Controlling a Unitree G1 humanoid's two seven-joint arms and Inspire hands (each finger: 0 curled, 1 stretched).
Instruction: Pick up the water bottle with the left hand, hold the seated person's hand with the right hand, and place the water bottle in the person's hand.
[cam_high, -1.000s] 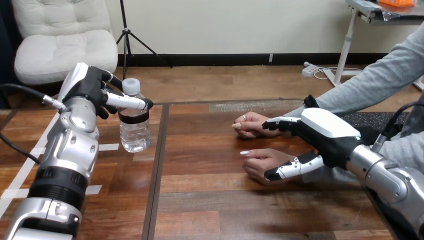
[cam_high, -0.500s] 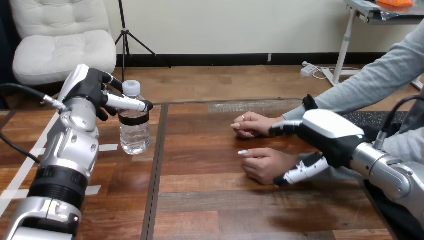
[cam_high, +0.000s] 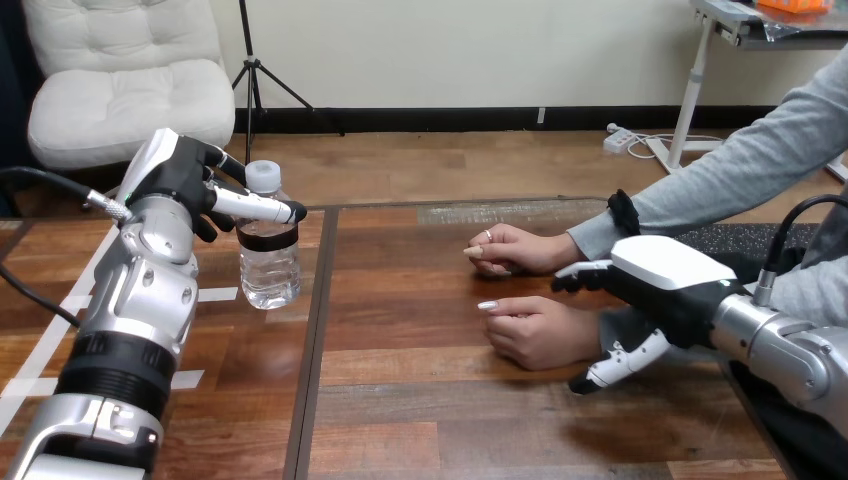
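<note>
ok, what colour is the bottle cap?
White cap, atop the water bottle; clearest in the head view.

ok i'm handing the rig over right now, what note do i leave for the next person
Left hand: closed on the upper part of the water bottle at the table's left. The bottle is upright and its base looks down on the table, so I cannot call it lifted.
Right hand: open, fingers spread beside the wrist of the person's nearer hand, not curled round it. That hand rests on the table, fingers curled in.
Done: bottle gripped.
Left: hold the person's hand, carry the bottle over, place it there.
</note>
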